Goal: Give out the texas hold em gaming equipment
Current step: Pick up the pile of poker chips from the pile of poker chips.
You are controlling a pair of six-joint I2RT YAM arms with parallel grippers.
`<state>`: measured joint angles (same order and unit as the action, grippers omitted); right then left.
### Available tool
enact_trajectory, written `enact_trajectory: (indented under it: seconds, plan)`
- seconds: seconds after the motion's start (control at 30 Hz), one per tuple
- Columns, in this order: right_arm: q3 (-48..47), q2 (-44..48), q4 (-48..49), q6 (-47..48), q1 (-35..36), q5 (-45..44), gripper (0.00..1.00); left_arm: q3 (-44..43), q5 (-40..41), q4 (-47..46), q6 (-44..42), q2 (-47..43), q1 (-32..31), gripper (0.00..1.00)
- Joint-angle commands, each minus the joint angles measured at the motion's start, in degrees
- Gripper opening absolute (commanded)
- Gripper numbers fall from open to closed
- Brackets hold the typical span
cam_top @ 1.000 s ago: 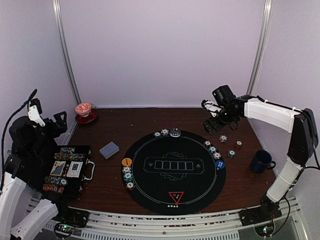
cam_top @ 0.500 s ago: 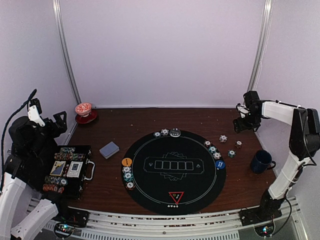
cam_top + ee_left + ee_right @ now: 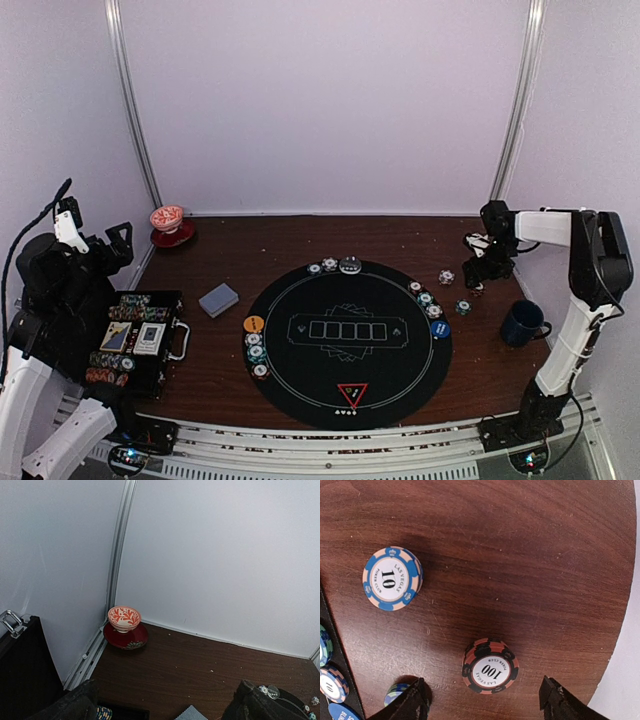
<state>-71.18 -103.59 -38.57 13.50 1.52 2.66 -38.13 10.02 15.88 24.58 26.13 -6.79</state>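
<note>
Right gripper is brought right, off the mat, over the 100 chip stack, jaws half-narrowed astride it for pickup; left gripper is kept wide open.

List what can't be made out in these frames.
- Top view: values on the poker chips at the mat; too small.
- Top view: contents of the chip case; small, partly behind the left arm.
- Left wrist: card deck; only a corner, cut by the bottom edge.
- Right wrist: striped chip; half behind a finger, value unseen.
</note>
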Motion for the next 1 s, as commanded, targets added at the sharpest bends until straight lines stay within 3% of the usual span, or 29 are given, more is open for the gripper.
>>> enact_trajectory:
  seconds: [0.0,0.97]
  plan:
    - [1.27,1.08,-1.08,1.26,0.05,-0.11,0.77,0.51,-0.38,-3.32,0.16,-0.55,0.38,0.98]
    - [0.60,-4.50,2.77,-1.42,-0.07,-3.35,0.61,0.59,-0.38,-3.31,0.12,-0.93,0.42,0.98]
